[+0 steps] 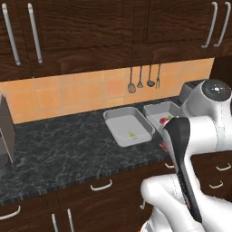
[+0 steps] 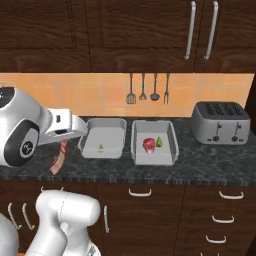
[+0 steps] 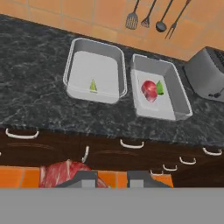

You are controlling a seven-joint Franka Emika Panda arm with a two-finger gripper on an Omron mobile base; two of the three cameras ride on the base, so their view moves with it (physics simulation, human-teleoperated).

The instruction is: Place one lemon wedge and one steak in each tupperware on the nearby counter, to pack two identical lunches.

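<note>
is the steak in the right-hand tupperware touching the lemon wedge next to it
Touching, as far as the pictures show. In the hand view the steak and the lemon wedge meet with no tray floor between them inside the right tupperware; the right base view agrees.

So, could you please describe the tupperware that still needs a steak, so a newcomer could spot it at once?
Find the silver toaster on the marbled counter; two grey trays lie to its left. Skip the nearer tray, which holds a red steak and a lemon wedge. The farther tray holds a lone wedge.
</note>
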